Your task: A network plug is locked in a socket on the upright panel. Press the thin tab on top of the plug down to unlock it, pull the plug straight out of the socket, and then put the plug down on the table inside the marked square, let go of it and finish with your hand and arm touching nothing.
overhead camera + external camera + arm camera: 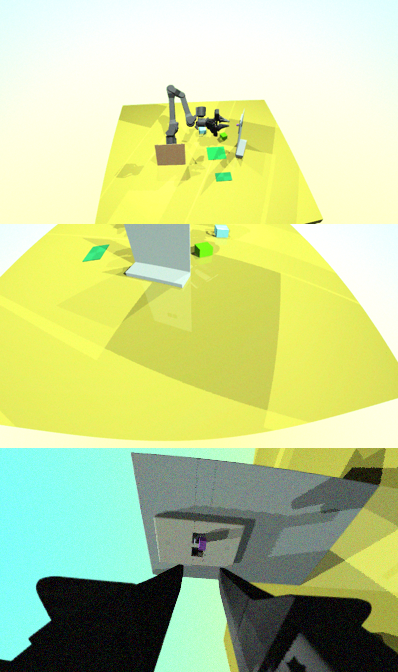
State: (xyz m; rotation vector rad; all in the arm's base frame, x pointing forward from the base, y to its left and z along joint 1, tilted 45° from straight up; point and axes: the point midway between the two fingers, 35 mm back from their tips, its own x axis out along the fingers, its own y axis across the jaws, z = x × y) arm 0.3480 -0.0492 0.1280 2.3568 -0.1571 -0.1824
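The small purple plug (237, 124) (202, 543) sits in one of two dark openings on the pale socket plate (172, 538) of the upright grey panel (240, 130) (161, 246) (285, 493). Its tab is too small to make out. My gripper (228, 123) (201, 571) is partly open and empty, pointing at the panel with a gap between its fingertips and the plug. The wrist view is rolled, with the two openings one above the other. A larger green square (216, 153) and a smaller green patch (223, 176) (96, 252) lie on the table; which is the marked square is unclear.
A bright green cube (223, 136) (204, 249) lies on the table below and near the gripper. A light blue cube (202, 130) (222, 231) is below the wrist. A brown board (170, 154) stands in front of the arm's base. The panel has a light foot (241, 148) (159, 273).
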